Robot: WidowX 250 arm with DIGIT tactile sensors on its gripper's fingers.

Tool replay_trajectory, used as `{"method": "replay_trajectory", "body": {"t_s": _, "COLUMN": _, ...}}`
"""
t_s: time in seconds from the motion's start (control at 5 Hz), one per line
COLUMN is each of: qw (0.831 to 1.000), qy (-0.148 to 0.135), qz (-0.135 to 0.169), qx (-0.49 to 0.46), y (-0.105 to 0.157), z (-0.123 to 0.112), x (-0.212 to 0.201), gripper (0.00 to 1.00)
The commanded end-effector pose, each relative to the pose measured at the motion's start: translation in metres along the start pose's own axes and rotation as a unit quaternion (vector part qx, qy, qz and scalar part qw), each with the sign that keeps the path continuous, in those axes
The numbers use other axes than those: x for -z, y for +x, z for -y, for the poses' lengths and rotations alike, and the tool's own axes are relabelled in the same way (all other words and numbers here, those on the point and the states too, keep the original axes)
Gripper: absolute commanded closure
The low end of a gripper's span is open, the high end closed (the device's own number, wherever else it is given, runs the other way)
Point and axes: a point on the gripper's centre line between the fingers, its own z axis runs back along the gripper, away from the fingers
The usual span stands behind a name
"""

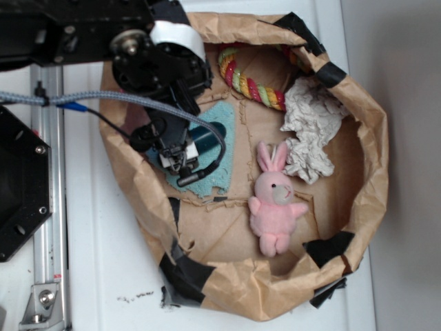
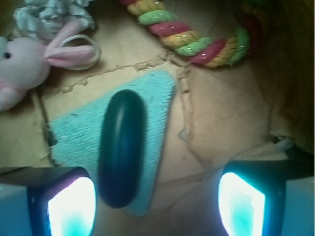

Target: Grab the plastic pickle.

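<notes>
The plastic pickle (image 2: 122, 147) lies flat on a light teal cloth (image 2: 81, 135), its long axis running roughly along the cloth's length. In the exterior view only a dark end of the pickle (image 1: 209, 138) shows beside the arm. The cloth rests on the floor of a brown paper bag (image 1: 365, 186) with a rolled-down rim. The gripper (image 2: 156, 201) hangs above the pickle with its fingers (image 2: 71, 206) spread wide apart, touching nothing; the pickle's near end sits just inside the left finger. A pink bunny (image 1: 274, 200), a crumpled white paper (image 1: 310, 127) and a multicoloured rope (image 1: 251, 83) lie elsewhere in the bag. The bag stands on a white tabletop (image 1: 103, 276).
</notes>
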Motion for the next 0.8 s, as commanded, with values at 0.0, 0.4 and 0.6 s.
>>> {"method": "replay_trajectory", "body": {"t_s": 0.0, "qw": 0.999, "qy": 0.026, "qz": 0.006, "qx": 0.024, "y": -0.0022, "z": -0.0108, "x": 0.0319, "gripper": 0.0}}
{"method": "replay_trajectory", "body": {"t_s": 0.4, "qw": 0.999, "qy": 0.038, "qz": -0.001, "qx": 0.027, "y": 0.0004, "z": -0.0082, "x": 0.038, "gripper": 0.03}}
{"method": "replay_trajectory", "body": {"t_s": 0.6, "qw": 0.999, "qy": 0.046, "qz": -0.003, "qx": 0.027, "y": 0.001, "z": -0.0073, "x": 0.04, "gripper": 1.0}}
